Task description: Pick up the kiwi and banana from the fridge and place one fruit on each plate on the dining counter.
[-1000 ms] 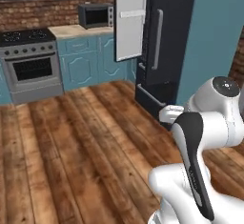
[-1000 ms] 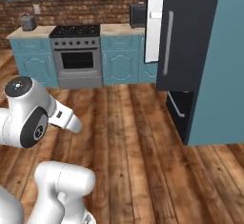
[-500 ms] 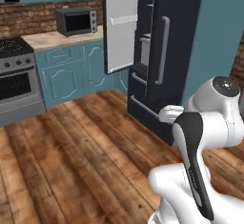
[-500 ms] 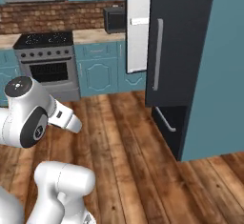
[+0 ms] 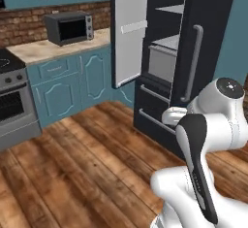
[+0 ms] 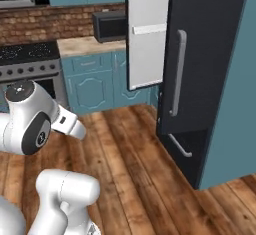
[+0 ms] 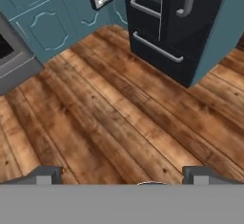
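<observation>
Fridge (image 5: 203,52): tall charcoal-black cabinet, matte, with a rounded grey bar handle (image 5: 193,63) running vertically on the open right door; left door (image 5: 128,33) swung open, its pale grey inner face carrying shallow white bins. Inside, flat light grey shelves (image 5: 167,41) and a boxy grey drawer beneath them; contents too small to make out, kiwi and banana not discernible. Below, two dark drawer fronts with slim horizontal grey handles (image 7: 157,47). Same appliance from the right base view (image 6: 205,64), flanked by a plain teal panel (image 6: 235,109).

Floor (image 7: 119,118): wooden planks, warm brown, strongly grained, laid diagonally.

Teal cabinets (image 5: 72,84) with raised arched door panels, topped by a beige countertop (image 5: 53,47); boxy dark microwave (image 5: 69,27) standing on it, red-brown brick wall (image 5: 24,25) behind. Steel-fronted stove (image 6: 30,61) with black cooktop just beside the cabinets.

Gripper (image 7: 119,176): two blunt dark fingertips (image 7: 45,174) at the lower edge of the hand view, set wide apart with nothing between them, directed at bare floor in front of the fridge.
</observation>
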You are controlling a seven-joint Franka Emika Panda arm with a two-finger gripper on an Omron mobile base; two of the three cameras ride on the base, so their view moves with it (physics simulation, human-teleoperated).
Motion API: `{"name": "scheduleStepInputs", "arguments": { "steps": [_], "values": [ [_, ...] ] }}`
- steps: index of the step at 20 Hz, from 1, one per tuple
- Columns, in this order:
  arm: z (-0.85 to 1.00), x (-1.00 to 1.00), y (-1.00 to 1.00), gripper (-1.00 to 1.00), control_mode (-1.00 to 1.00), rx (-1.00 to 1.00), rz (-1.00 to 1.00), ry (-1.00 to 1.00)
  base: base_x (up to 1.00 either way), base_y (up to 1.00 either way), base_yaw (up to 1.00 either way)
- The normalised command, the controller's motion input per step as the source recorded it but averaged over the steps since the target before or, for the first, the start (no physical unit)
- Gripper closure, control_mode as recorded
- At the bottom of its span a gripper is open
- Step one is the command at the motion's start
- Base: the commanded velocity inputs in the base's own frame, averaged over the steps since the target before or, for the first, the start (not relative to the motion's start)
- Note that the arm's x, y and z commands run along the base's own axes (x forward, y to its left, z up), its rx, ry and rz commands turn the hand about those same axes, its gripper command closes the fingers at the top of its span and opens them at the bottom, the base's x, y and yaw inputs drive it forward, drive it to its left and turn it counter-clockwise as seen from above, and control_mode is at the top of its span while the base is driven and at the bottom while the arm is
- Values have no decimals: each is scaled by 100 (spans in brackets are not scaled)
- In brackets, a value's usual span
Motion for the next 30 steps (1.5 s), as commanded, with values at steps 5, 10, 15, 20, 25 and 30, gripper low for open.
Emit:
{"name": "scheduleStepInputs", "arguments": {
  "steps": [5, 10, 15, 20, 25, 30],
  "values": [
    [0, 0, 0, -100, 100, 0, 0, 0, 76, 84, -36],
    [0, 0, 0, -100, 100, 0, 0, 0, 67, 81, -44],
    [0, 0, 0, -100, 100, 0, 0, 0, 57, 74, -48],
    [0, 0, 0, -100, 100, 0, 0, 0, 61, 56, -48],
    [0, 0, 0, -100, 100, 0, 0, 0, 49, 37, -49],
    [0, 0, 0, -100, 100, 0, 0, 0, 53, 34, -48]
  ]
}}
